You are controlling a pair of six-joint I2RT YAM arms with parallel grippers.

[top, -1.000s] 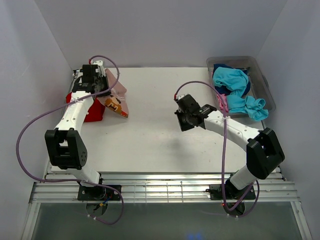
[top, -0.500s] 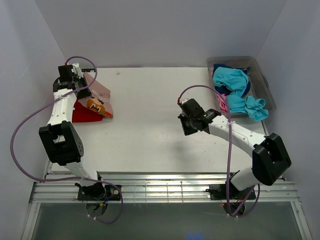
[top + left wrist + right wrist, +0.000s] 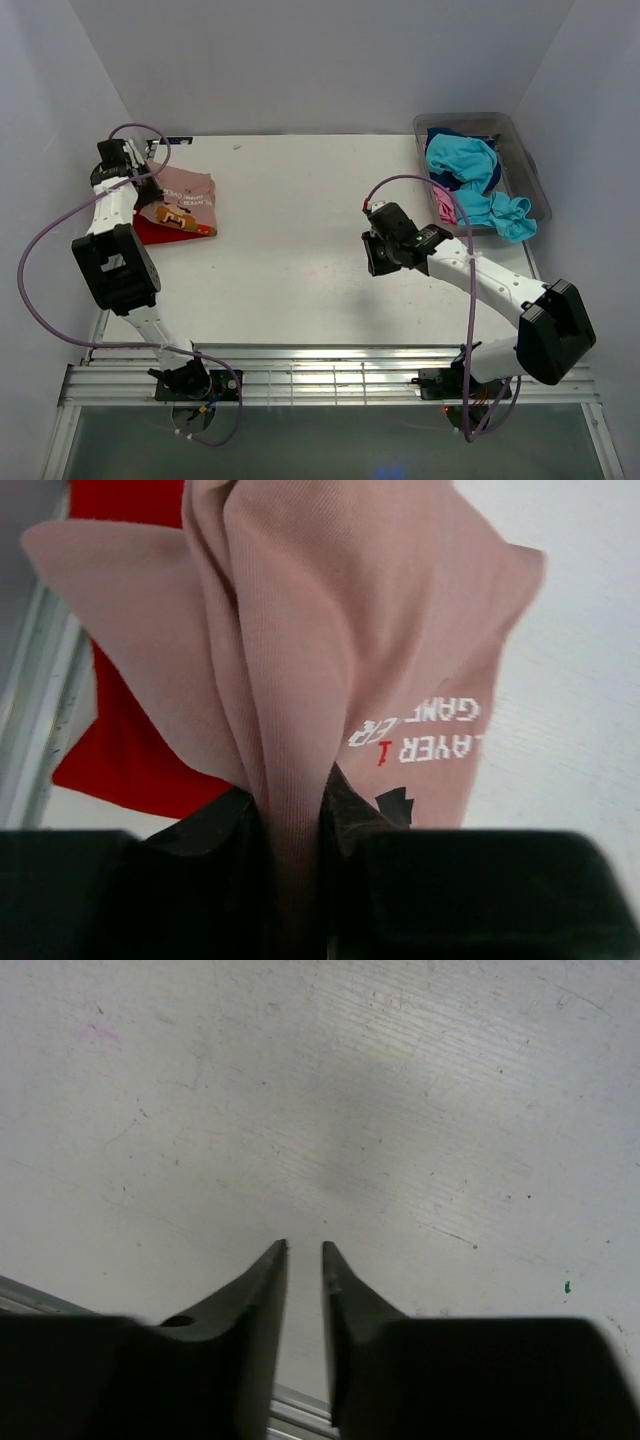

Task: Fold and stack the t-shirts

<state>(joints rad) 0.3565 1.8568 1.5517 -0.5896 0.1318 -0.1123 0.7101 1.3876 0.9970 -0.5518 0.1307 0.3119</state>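
A dusty-pink t-shirt [image 3: 187,193] with white text lies bunched over a red t-shirt [image 3: 158,231] at the table's far left. My left gripper [image 3: 145,172] is at the back-left edge, shut on a fold of the pink cloth. In the left wrist view that fold [image 3: 296,780] runs between the fingers and the red t-shirt [image 3: 115,750] shows beneath. My right gripper [image 3: 375,262] hovers over bare table right of centre. Its fingers stand a narrow gap apart [image 3: 304,1250] with nothing between them. Turquoise [image 3: 462,162], navy [image 3: 495,176] and bright pink [image 3: 446,210] t-shirts are piled in the bin.
The clear grey plastic bin [image 3: 527,165] stands at the back right corner. White walls close in the table on the left, back and right. A metal rail [image 3: 330,385] runs along the near edge by the arm bases.
My left arm has swung left and down with the pink t-shirt, which now drapes lower over the red one. My right gripper has drifted slightly nearer and its fingers have parted a little.
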